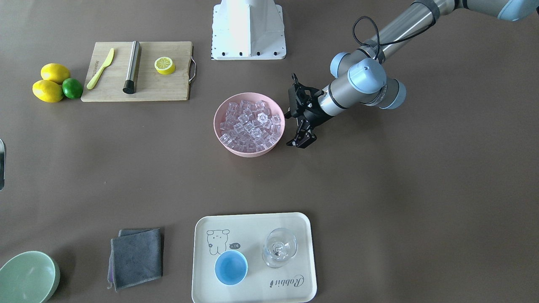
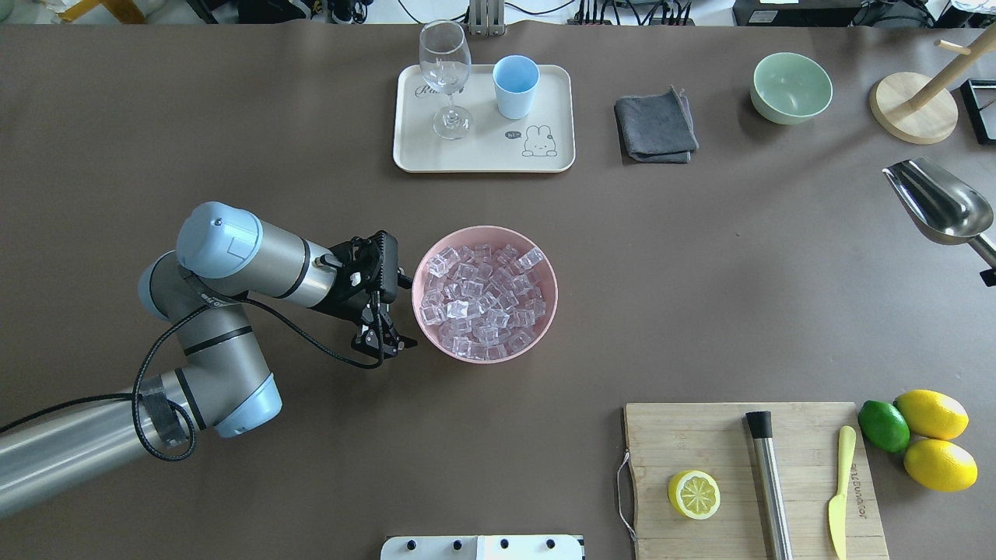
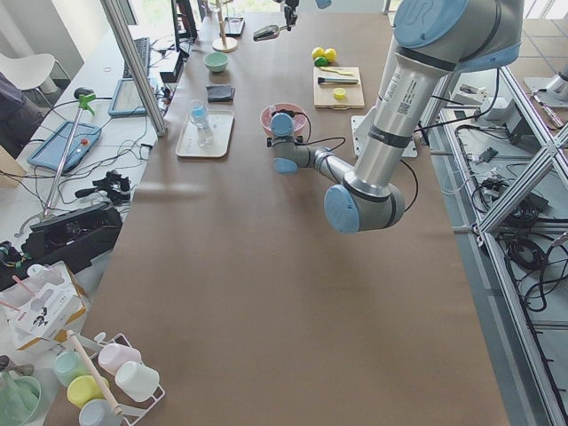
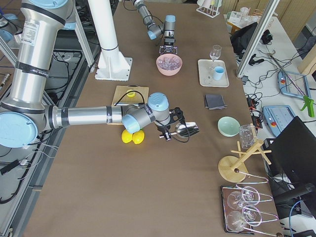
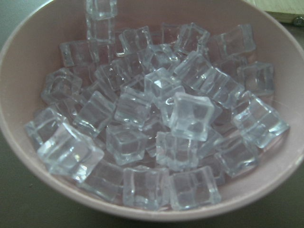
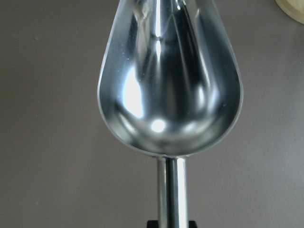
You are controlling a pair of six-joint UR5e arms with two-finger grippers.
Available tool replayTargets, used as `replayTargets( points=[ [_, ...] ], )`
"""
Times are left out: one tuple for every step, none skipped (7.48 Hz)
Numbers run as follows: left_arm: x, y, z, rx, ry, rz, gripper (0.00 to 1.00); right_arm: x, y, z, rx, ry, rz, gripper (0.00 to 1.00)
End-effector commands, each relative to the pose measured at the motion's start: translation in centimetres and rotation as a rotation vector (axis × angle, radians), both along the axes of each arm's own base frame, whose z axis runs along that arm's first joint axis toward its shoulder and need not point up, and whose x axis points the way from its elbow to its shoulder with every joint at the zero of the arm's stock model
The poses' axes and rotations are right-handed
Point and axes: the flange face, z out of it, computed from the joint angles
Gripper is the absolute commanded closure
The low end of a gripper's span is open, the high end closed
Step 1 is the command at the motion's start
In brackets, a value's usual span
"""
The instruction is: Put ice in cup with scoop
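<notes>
Many clear cubes of ice [image 2: 484, 302] fill a pink bowl [image 2: 486, 231] at the table's middle. They fill the left wrist view as a close pile of ice [image 5: 156, 118]. My left gripper [image 2: 387, 348] hangs just beside the bowl's left rim, fingers apart and holding nothing. The shiny steel scoop [image 2: 938, 202] is held above the table at the far right, empty, its handle gripped by my right gripper [image 2: 988, 274]. Its hollow bowl shows in the right wrist view as the scoop [image 6: 168, 80]. The light-blue cup [image 2: 515, 84] stands empty on a cream tray [image 2: 482, 159] at the far side.
A clear stemmed glass [image 2: 445, 70] stands beside the cup on the tray. A folded grey cloth [image 2: 656, 126], a pale-green bowl [image 2: 790, 87] and a wooden stand [image 2: 912, 109] lie right of it. A cutting board [image 2: 700, 443] with a lemon half, steel cylinder and knife, plus lemons [image 2: 934, 435], sits near right.
</notes>
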Motion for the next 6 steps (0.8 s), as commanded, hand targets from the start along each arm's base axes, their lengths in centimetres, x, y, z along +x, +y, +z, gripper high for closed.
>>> replayTargets(
  points=[
    [0.2, 0.4, 0.1, -0.026, 0.005, -0.007, 0.02, 0.4, 0.2, -3.3, 0.053, 0.016, -0.048, 1.00],
    [0.4, 0.7, 0.1, -0.025, 0.005, -0.001, 0.02, 2.0, -2.0, -5.3, 0.019, 0.027, 0.002, 1.00],
    [0.6, 0.8, 0.0, -0.022, 0.007, 0.003, 0.02, 1.8, -3.3, -6.9, -0.024, 0.044, 0.006, 1.00],
    [0.6, 0.9, -0.1, -0.019, 0.009, 0.003, 0.02, 1.4, -4.7, -8.7, -0.001, 0.061, -0.019, 1.00],
    [0.6, 0.9, 0.0, -0.019, 0.008, 0.003, 0.02, 0.2, -4.5, -10.9, 0.044, 0.068, -0.059, 1.00],
    [0.5, 0.9, -0.1, -0.011, 0.017, 0.003, 0.02, -2.0, -3.2, -14.1, 0.099, 0.073, -0.109, 1.00]
  ],
)
